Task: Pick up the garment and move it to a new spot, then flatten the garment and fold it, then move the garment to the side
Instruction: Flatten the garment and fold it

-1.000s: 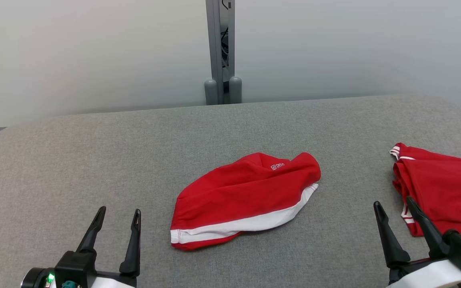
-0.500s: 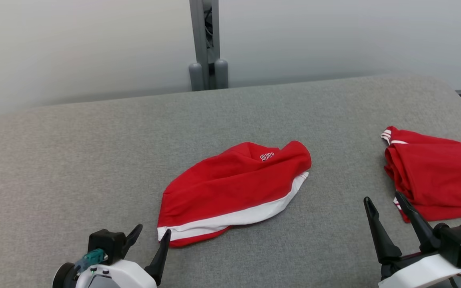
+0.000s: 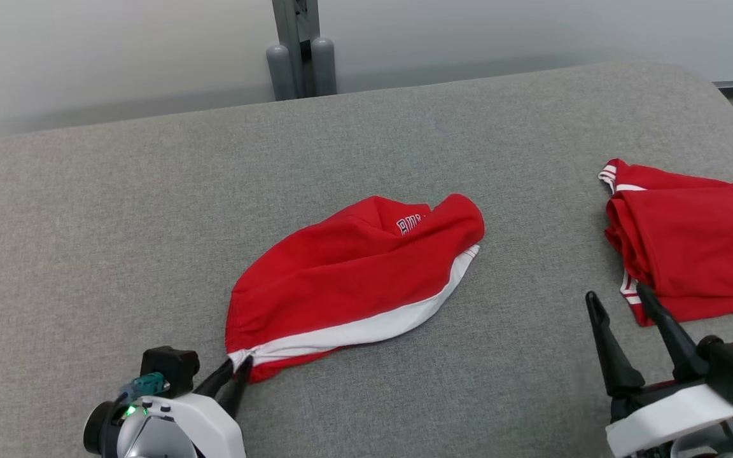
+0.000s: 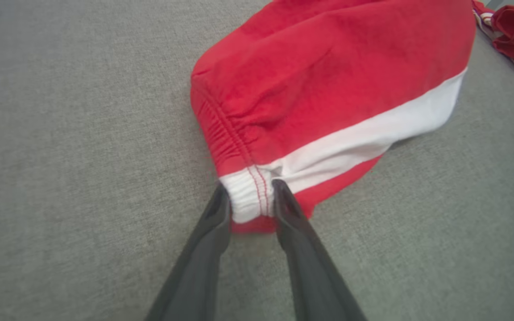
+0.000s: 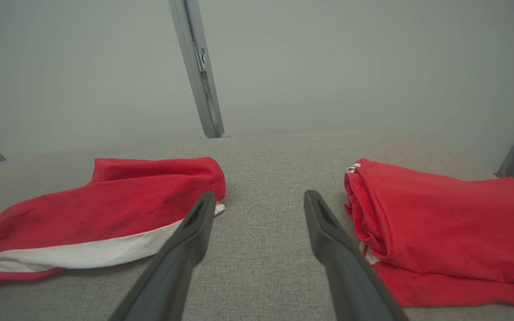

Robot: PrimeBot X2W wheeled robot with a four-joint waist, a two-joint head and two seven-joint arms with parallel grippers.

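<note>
Left wrist view: the left pincer (image 4: 250, 188) has one dark finger on each side of the white end of the waistband (image 4: 249, 196), both touching the cloth, which bulges between them. It is grasping the garment (image 4: 328, 80) at that near corner, though I cannot tell how firm the pinch is. The garment, red with a white stripe (image 4: 373, 129), lies loosely bunched near the middle of the grey worktop (image 4: 60, 133), its far end heaped into a fold.

It looks light, soft and limp, so I expect it to hang and drag from whatever point lifts it, not travel as a flat piece. The gathered, stitched waistband is the thickest and least slippery edge, a sound place to hold. A single corner will likely let the rest trail. A second hold farther along the waistband would keep it spread for flattening.

The right pincer (image 3: 616, 294) stands released, fingers wide apart and holding nothing, just beside a second red garment (image 3: 704, 254) at the right of the worktop, well apart from the first.
</note>
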